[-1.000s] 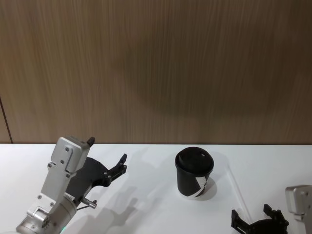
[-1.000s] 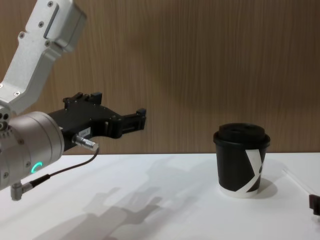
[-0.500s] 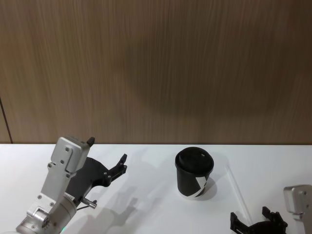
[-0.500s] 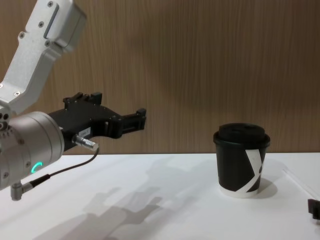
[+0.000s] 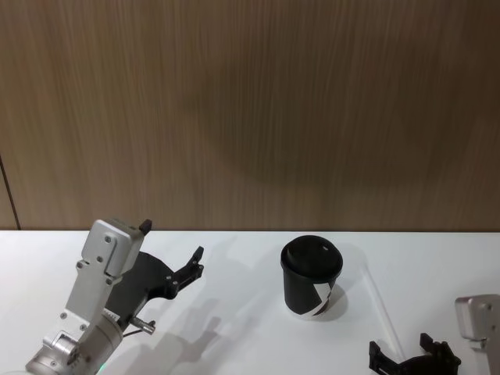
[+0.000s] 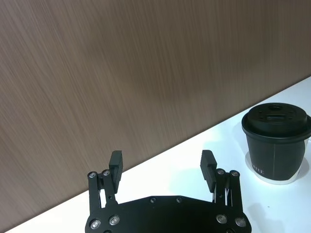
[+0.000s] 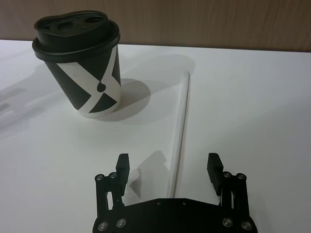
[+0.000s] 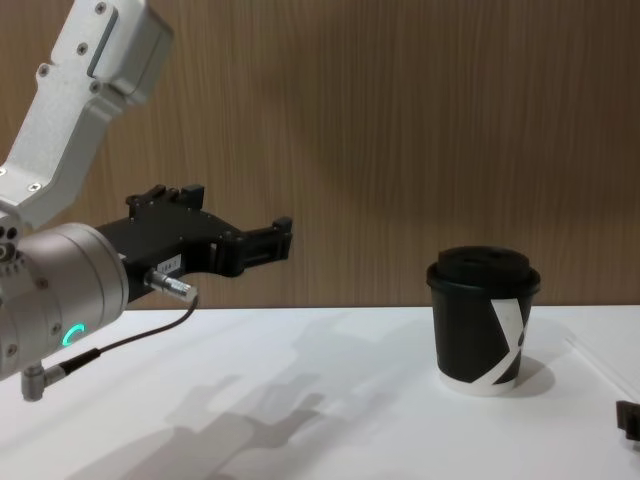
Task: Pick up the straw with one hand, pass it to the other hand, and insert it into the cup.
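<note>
Straw (image 7: 180, 121) flat beside white-marked cup (image 7: 77, 73); left gripper (image 6: 162, 160), right gripper (image 7: 168, 161) jaws wide.

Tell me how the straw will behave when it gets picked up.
The straw looks thin and round, so it would probably roll on the smooth table if nudged. Lying flat, it likely gives little to pinch. Probably very light.

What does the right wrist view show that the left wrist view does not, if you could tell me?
Right wrist view, not the left: the white straw lying flat on the table beside the cup, its near end running between the right gripper's open fingers. Left wrist view, not the right: the left gripper, fingers open and holding nothing. Both: the cup standing upright with its lid on, the white table and the wooden wall behind.
</note>
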Controlling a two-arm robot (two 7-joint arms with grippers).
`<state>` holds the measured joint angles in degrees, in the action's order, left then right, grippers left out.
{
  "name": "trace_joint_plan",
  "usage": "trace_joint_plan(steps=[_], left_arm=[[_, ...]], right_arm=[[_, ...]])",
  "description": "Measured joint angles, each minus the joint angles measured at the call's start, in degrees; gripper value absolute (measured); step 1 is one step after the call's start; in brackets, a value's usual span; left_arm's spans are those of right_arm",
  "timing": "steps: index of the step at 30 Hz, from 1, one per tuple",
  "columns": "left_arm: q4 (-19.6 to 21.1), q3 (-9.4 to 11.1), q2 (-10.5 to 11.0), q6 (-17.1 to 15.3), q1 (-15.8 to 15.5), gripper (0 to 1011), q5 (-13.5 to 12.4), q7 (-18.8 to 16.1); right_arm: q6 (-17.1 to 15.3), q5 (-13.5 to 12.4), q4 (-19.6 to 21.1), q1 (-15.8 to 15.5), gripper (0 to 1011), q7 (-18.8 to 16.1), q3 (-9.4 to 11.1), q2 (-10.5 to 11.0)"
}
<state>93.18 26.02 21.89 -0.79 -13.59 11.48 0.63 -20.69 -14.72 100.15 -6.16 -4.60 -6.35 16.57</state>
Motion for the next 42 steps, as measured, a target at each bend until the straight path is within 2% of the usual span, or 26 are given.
trace_joint_plan(steps=[35,38,42], left_arm=[[0.0,0.0,0.0,0.0,0.0,1003,0.0,0.0],[0.0,0.0,0.0,0.0,0.0,1003,0.0,0.0],[0.0,0.0,0.0,0.0,0.0,1003,0.0,0.0]], right_arm=[[-4.1,0.3,0.3,0.4,1001,-3.1,1.1,0.7],[-4.3,0.3,0.2,0.4,968,-3.2,1.2,0.6],[-4.5,0.3,0.2,0.4,873,-3.3,1.2,0.6]])
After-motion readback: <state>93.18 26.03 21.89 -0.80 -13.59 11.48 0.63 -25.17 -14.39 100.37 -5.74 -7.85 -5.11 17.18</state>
